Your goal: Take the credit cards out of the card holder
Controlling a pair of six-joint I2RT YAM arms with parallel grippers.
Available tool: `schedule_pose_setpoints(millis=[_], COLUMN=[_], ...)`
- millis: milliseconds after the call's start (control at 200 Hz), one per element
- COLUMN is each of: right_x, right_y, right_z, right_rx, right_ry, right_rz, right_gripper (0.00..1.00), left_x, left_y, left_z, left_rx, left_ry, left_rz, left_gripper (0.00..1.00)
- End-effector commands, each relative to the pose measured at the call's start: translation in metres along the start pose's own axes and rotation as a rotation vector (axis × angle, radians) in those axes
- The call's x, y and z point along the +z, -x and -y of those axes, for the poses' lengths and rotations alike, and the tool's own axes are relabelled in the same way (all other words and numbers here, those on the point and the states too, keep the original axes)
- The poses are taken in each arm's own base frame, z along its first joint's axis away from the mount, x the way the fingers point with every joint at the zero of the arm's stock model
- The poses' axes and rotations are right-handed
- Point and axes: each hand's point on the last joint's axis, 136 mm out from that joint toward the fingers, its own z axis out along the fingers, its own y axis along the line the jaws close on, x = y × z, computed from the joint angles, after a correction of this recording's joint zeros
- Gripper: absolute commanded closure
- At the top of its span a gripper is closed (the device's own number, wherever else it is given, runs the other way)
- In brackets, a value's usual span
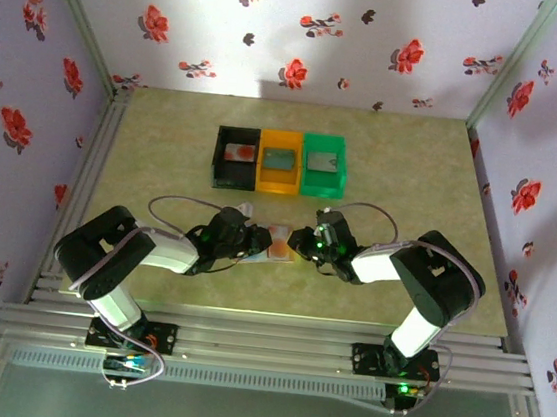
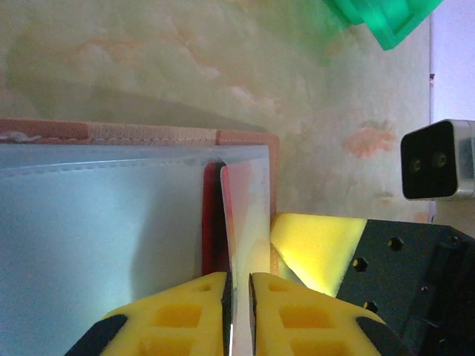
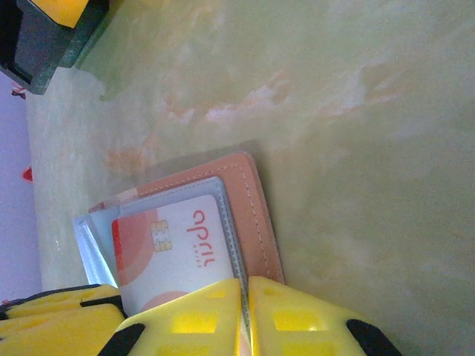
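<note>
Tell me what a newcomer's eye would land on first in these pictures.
Mid-table, the yellow-fingered left gripper and right gripper meet from either side over a small pinkish-tan folding card holder. The left one has its fingers slightly open around the edge of a thin white-and-red credit card standing out of its clear pocket, while the right clamps the holder's edge. Behind them, a black bin, an orange bin and a green bin stand in a row before red-flowered walls.

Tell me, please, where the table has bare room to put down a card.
Free: the table left of the black bin and right of the green bin. Crowded: the middle, where the left gripper is about to close on a credit card and the right gripper clamps the card holder.
</note>
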Motion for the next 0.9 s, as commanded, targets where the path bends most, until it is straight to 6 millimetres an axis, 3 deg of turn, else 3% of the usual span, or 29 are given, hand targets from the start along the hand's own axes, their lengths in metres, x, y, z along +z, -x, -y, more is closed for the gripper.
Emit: schedule_pose_setpoints(millis=[0,380,730,895], right_x=[0.001,0.001,0.001,-0.003], right_y=[-0.018,-0.019,-0.019,-0.014], right_z=[0.005,0.006,0.010,0.000], right_rx=[0.008,0.008,0.011,-0.008], right_ry=[-0.012,-0.014,-0.026,-0.012], right_rz=[-0.056,-0.055,-0.052,-0.042], right_gripper=[0.89,0.89,0.89,0.91], left_x=[0.003,-0.001,-0.010,-0.010], left_y=[-0.007,-0.004,0.000,-0.003], left_z=[0.015,0.011,0.007,0.005], left_rx=[0.027,0.020,0.019,0.030], left_ry=[-0.042,-0.027,-0.016,-0.009], left_rz=[-0.053,-0.029,-0.004,-0.027], left_gripper=[0.84,1.00,1.00,1.00])
